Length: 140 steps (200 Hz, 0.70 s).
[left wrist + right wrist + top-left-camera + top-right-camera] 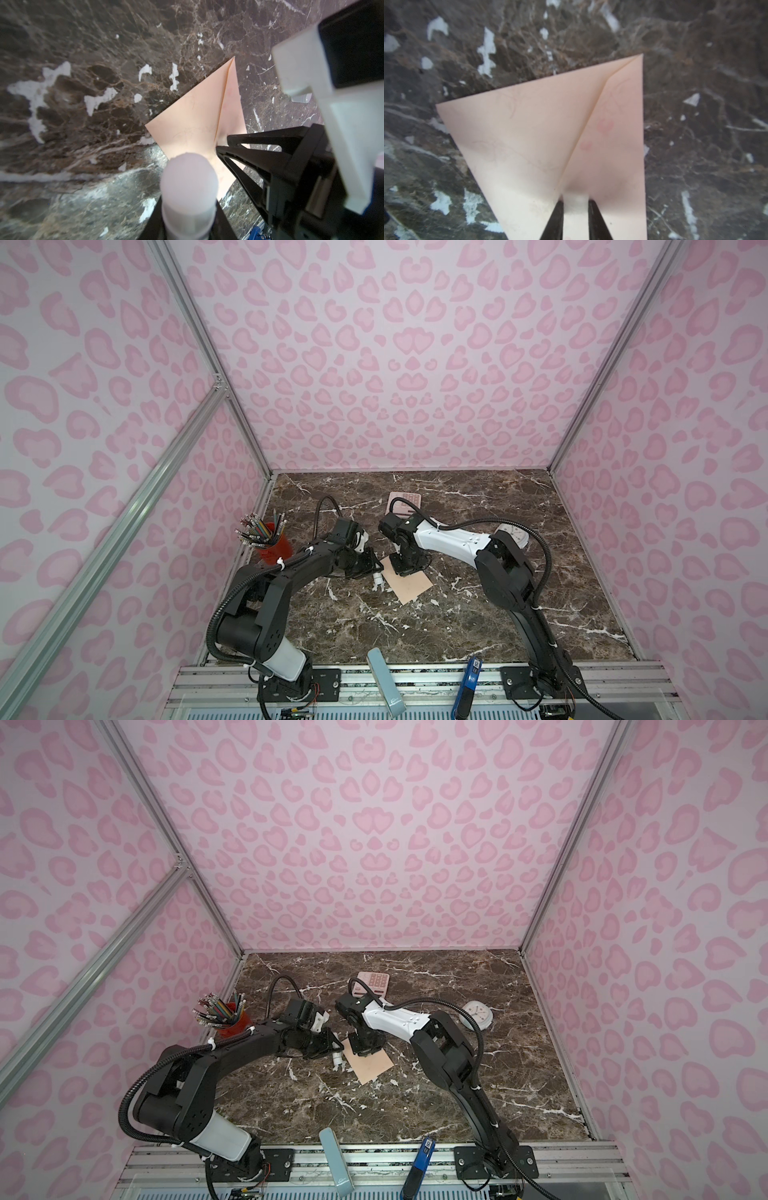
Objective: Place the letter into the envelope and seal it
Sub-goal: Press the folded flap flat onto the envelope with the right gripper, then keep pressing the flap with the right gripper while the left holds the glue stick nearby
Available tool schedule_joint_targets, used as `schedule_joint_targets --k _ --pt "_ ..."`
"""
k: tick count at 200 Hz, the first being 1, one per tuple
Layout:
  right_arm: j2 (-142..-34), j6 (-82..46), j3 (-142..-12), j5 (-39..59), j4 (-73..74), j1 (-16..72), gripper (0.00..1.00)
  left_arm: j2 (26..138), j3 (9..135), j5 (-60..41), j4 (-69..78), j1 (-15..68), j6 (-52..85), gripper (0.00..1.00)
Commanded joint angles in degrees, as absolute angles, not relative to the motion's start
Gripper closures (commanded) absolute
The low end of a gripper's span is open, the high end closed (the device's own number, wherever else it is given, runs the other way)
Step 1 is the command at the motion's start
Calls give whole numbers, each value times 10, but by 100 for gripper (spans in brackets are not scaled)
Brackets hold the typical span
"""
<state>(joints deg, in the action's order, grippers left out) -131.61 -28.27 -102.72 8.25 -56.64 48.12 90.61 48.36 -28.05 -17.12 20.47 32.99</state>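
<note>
The envelope (412, 585) (372, 1063) lies flat on the brown marble bench (457, 626) near its middle, between the two arms and turned cornerwise to the bench edges. It is a peach-tan paper rectangle with its pointed flap folded down over the body. In the right wrist view the envelope (529, 128) shows the flap's edge as a straight crease running from one corner toward its point. Faint curling lines and two pinkish blotches show on the paper. No writing can be read on it. The grey-blue case (385, 680) on the front rail carries a small white mark that is too small to read, and the label on the blue tool (472, 676) beside it is also illegible. The right claw (575, 200) stands on the envelope at the flap's point. Its two black fingers (557, 218) are a narrow gap apart, with pale paper visible between them, and their tips rest on the paper without gripping anything. The left claw (378, 581) (337, 1061) holds a white glue stick and sits just beside the envelope's left edge. In the left wrist view the rounded white end of the glue stick overlaps that edge of the envelope (193, 112). I cannot tell whether it touches, or how far this claw is spread.
</note>
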Motion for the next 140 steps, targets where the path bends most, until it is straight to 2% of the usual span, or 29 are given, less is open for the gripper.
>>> schedule_joint_targets --k 1,58,100,140 --pt "-1368 -288 -1004 148 -564 489 76 902 486 -278 -177 204 323 96" --pt "-1370 -289 -1007 152 -563 488 72 900 484 -277 -177 203 323 96" --pt "-1370 -287 -1005 152 -564 484 93 899 485 -277 -178 203 323 96" --pt "-1370 -294 -1002 170 -555 483 95 898 485 -276 -179 202 323 96"
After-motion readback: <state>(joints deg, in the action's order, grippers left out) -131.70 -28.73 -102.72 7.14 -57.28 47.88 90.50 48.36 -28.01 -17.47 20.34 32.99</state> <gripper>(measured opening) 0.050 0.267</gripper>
